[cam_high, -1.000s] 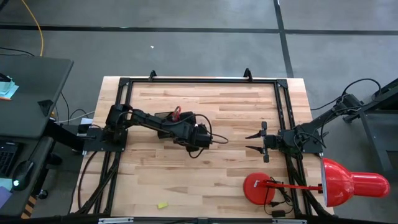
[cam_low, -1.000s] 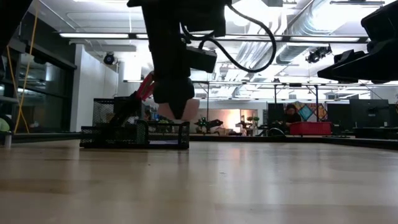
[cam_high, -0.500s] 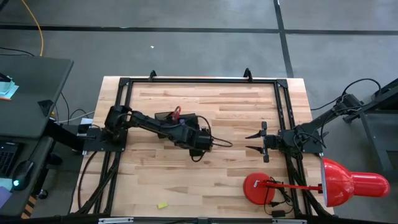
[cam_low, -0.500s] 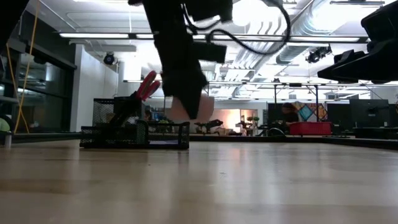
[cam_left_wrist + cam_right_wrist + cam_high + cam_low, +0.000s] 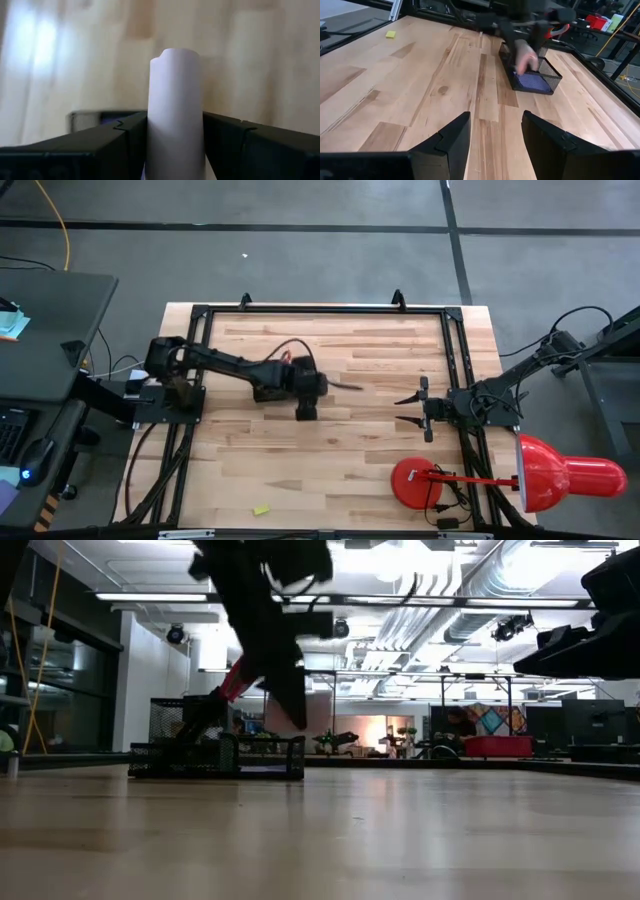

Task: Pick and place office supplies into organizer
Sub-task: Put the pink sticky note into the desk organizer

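My left gripper [image 5: 305,408] is shut on a pale pink note pad [image 5: 175,115] and hangs just above the black mesh organizer [image 5: 546,71], which stands on the table left of centre [image 5: 215,752]. A blue-purple pad [image 5: 532,81] lies flat in the organizer's low compartment. Red-handled scissors [image 5: 235,680] stand in its taller part. The small yellow piece [image 5: 261,509] lies near the table's near edge. My right gripper [image 5: 412,408] waits open at the table's right side. In the high view the left arm covers most of the organizer. My left gripper pinches the pink pad between its two fingers [image 5: 125,145], one on each flat face. The pad's thin edge [image 5: 175,65] sticks out beyond the fingertips. The fingers come from above, slanting down. The pad [image 5: 524,57] is lifted clear of the table, over the organizer.
A red desk lamp stands at the near right corner, with its round base [image 5: 415,480] on the table and its shade [image 5: 560,475] past the table's edge. A black frame [image 5: 320,310] runs along the far and side edges. Bare wood lies between the grippers.
My left gripper, still shut on the pink pad, has stayed at about the same place and height. It has tipped so that its fingers now slant. The right arm has kept still.
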{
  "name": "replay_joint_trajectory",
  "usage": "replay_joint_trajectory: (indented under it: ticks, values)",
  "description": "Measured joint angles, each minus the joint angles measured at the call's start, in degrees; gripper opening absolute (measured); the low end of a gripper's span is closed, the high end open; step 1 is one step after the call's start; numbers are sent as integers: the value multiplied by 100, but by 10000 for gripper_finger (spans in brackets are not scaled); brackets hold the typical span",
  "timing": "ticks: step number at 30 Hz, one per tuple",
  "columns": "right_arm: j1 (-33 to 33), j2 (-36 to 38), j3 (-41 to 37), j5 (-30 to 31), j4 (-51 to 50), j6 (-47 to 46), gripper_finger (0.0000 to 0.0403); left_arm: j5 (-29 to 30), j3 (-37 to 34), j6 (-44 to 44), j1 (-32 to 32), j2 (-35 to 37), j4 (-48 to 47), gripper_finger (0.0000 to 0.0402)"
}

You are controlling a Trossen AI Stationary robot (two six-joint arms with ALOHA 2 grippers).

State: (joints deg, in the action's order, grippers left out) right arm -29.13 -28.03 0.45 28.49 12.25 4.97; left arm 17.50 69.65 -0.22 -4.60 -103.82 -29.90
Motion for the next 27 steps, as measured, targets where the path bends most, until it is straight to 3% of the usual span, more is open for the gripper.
replay_joint_trajectory:
  ticks: [9, 13, 17, 27]
  values:
    - [0, -13, 2, 0, -95, 0, 169, -29, -151, 192, -720, 32, -84, 150]
    - [-2, -13, 0, 0, -139, 0, 169, -137, -129, 455, -699, 95, -347, 150]
    - [0, -13, 0, 1, -149, 0, 169, 269, -127, 486, -700, 217, -268, 150]
    - [-2, -13, 0, 0, -219, 0, 169, 131, -128, 299, -712, 430, -54, 150]
